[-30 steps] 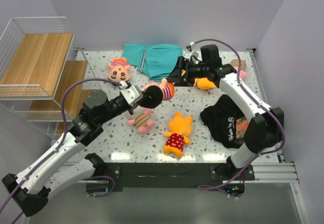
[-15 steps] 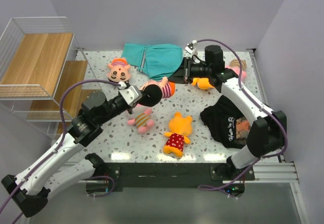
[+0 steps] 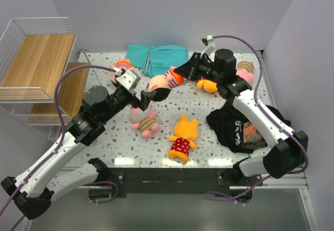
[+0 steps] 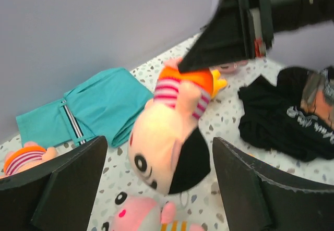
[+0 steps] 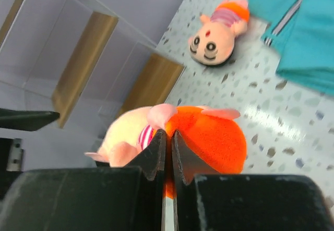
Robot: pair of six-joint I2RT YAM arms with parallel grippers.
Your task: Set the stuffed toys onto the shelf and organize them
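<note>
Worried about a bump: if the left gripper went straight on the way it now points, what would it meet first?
Most likely the black-haired doll in the striped shirt, which the right gripper holds shut on its orange end. Its head faces the open left gripper, centred between the fingers. How near it is cannot be told.

The left arm [image 3: 52, 162] and right arm [image 3: 253, 108] are showing white shells between black joint housings, each trailing a purple cable [image 3: 59, 87]. The left gripper [image 4: 159, 142] and right gripper [image 5: 167, 136] are showing matte black, wedge-shaped jaws.
</note>
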